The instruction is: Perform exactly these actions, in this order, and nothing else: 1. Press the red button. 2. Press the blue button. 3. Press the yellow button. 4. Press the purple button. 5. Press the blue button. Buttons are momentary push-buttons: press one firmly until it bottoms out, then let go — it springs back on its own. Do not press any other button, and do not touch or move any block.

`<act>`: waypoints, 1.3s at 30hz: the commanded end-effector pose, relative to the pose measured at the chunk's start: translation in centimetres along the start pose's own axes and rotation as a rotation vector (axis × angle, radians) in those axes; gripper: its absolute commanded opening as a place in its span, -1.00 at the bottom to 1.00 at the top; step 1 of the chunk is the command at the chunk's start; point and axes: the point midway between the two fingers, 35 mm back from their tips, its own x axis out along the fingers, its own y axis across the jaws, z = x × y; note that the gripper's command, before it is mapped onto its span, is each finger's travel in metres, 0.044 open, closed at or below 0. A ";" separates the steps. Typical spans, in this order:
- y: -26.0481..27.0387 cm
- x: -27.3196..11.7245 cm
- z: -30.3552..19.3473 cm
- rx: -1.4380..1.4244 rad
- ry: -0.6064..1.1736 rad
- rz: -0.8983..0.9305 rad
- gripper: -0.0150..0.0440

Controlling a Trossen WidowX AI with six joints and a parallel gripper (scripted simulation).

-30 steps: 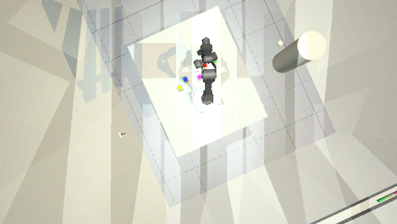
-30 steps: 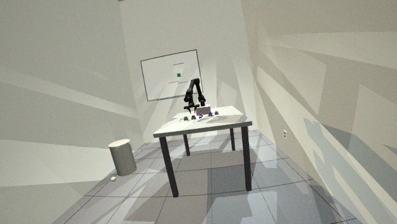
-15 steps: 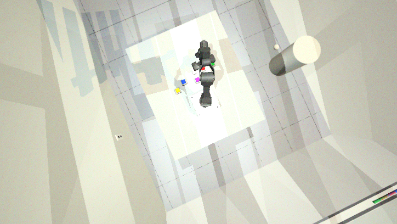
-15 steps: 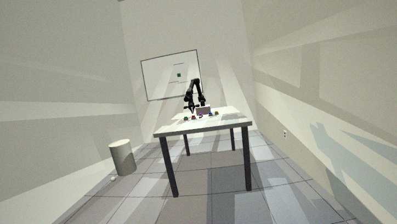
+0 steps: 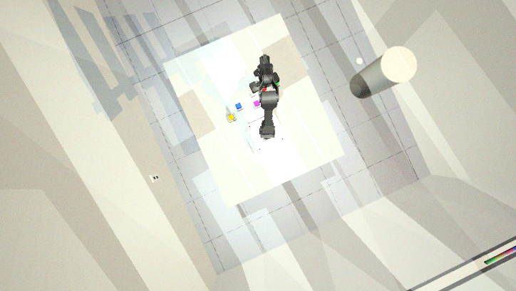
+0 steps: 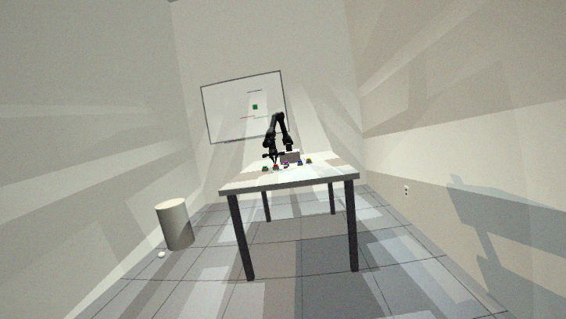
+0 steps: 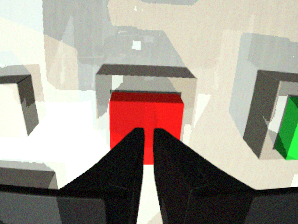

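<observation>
Red, square-topped push-button on a pale tabletop: the black metal gripper's fingers are closed, empty, above it (contact unclear). Step one seems in hand; next calls for a straight, firm push, then release.

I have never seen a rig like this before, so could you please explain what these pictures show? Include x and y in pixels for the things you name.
The machine is one black jointed arm [image 5: 268,112] [image 6: 279,119] standing on a pale table [image 5: 310,119] [image 6: 340,172]. The top picture looks down from above, the exterior one looks across the room, and the wrist one looks out past the hand's two fingers. On the table sit push-buttons: red [image 5: 264,89] [image 6: 275,165] [image 7: 146,117], green [image 5: 277,83] [image 6: 264,167] [image 7: 290,132], purple [image 5: 256,103] [image 6: 285,162], blue [image 5: 238,105] [image 6: 299,162] and yellow [image 5: 231,117] [image 6: 308,159]. The hand [image 6: 274,163] [image 7: 148,137] is closed, holds nothing, and points down at the red button; whether it touches, I cannot tell.
</observation>
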 end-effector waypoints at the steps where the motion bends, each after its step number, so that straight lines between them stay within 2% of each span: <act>1: 0.1 0.8 -0.1 0.004 0.002 0.005 -0.42; 22: 0.1 1.2 -0.1 0.004 0.002 0.005 -0.42; 26: 0.1 -2.0 0.0 0.003 0.001 0.005 -0.42; 31: 0.1 -2.6 0.0 0.004 0.001 0.005 -0.42; 35: 0.0 -8.1 0.0 0.004 0.001 0.005 -0.42; 39: 0.0 -8.5 0.0 0.004 0.001 0.005 -0.42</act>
